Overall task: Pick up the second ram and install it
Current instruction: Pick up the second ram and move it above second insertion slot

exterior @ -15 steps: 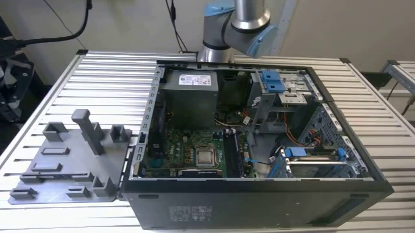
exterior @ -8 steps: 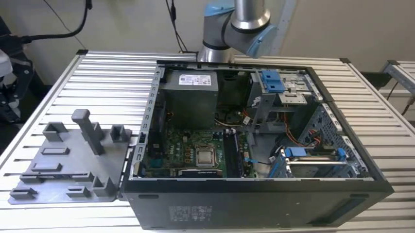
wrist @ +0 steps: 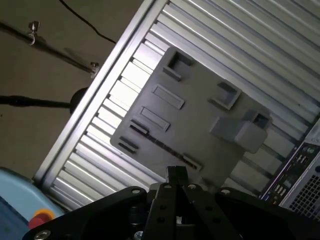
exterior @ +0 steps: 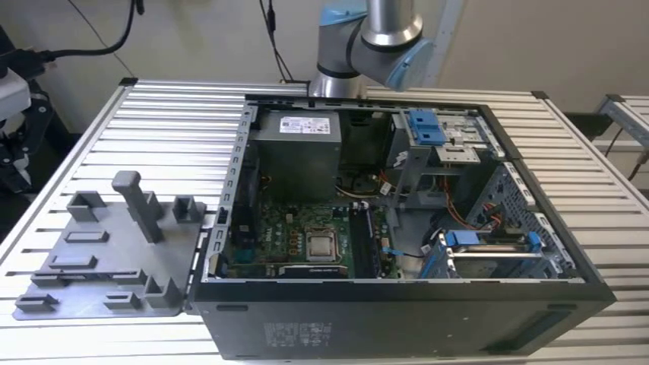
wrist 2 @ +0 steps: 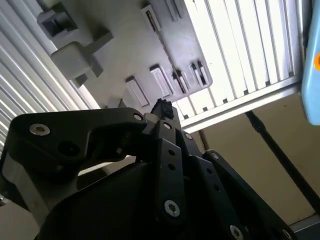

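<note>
slatted metal tabletop (exterior: 163, 114) bearing grey tray (exterior: 102, 228) and open computer case (exterior: 406, 319); gripper (wrist: 176, 175), fingers (wrist: 172, 173) pressed together, above tray; tan floor (wrist: 30, 125) beyond.

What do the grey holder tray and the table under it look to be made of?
The grey holder tray looks like matte moulded or printed plastic: uniform dull grey, no glare, blocky posts. The table is probably bare aluminium: pale silvery ribbed slats that catch the light.
</note>
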You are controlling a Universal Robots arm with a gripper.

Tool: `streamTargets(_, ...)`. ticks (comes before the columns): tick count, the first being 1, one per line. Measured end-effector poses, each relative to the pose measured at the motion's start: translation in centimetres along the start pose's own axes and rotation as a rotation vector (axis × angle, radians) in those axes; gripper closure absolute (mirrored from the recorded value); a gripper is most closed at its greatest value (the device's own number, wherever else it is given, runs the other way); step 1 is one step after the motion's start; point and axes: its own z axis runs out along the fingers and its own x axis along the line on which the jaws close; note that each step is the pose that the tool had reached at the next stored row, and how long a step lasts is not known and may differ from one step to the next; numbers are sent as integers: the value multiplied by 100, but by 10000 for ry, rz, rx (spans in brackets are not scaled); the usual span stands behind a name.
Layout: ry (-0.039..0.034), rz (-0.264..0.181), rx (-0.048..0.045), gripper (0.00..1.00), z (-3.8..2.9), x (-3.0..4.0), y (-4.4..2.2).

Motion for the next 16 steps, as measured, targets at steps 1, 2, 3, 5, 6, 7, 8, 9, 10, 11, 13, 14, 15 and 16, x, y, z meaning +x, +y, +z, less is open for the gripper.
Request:
streamTargets(1,9,-148,4,89,1,0,0)
streamTargets(2,17,-310,8,89,2,0,0)
streamTargets(3,27,-475,12,89,3,0,0)
streamTargets(5,47,-830,18,89,3,0,0)
streamTargets(6,55,-1025,20,89,4,0,0)
streamTargets(7,64,-1206,23,89,5,0,0)
streamTargets(8,73,-1385,25,89,5,0,0)
streamTargets(9,81,-1565,27,89,6,0,0)
streamTargets(10,90,-1743,29,89,6,0,0)
streamTargets(11,99,-1924,31,89,6,0,0)
streamTargets(13,117,-2288,35,89,7,0,0)
streamTargets(14,125,-2480,37,89,8,0,0)
streamTargets(15,134,-2664,39,89,9,0,0)
streamTargets(16,143,-2845,42,89,9,0,0)
